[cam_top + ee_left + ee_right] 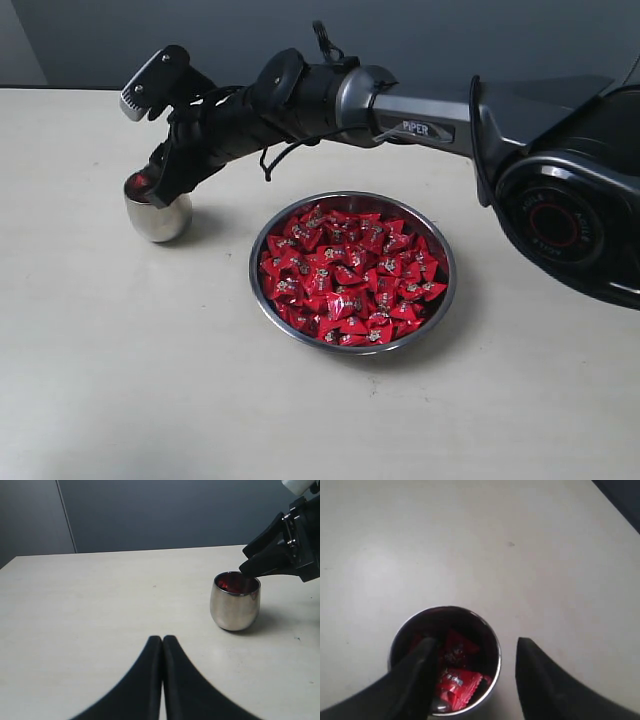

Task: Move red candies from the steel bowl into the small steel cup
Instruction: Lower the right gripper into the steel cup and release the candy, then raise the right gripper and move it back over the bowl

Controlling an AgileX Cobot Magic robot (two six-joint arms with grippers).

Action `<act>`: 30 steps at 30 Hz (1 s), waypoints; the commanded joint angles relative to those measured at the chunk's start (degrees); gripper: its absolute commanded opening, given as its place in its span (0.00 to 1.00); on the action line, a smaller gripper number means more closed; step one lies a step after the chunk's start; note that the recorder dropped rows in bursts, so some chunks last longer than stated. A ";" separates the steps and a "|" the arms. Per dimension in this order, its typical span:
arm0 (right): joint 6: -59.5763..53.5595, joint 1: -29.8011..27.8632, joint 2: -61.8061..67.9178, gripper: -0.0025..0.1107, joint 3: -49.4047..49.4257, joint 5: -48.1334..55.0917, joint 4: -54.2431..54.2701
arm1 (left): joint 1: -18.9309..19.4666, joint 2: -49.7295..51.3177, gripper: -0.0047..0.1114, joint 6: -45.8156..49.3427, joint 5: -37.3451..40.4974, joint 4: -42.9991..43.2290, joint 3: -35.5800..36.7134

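Observation:
The small steel cup (157,218) stands on the table left of the steel bowl (254,280), which is heaped with red candies (350,275). My right gripper (150,188) has reached across and hangs open just over the cup's mouth. In the right wrist view the right gripper (476,642) has one finger over the cup (445,609) and the other outside its rim, with nothing between them. A few red candies (457,682) lie inside. My left gripper (162,639) is shut and empty, well above the table, some way from the cup (235,605).
The beige table (120,380) stretches around the bowl and cup. The right arm's body (560,200) fills the right side behind the bowl. A grey wall (150,515) backs the table's far edge.

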 commanded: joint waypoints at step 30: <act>28.63 -4.77 -10.21 0.02 8.72 12.22 -28.46 | 0.03 -0.26 0.04 -0.13 -0.09 -0.13 0.22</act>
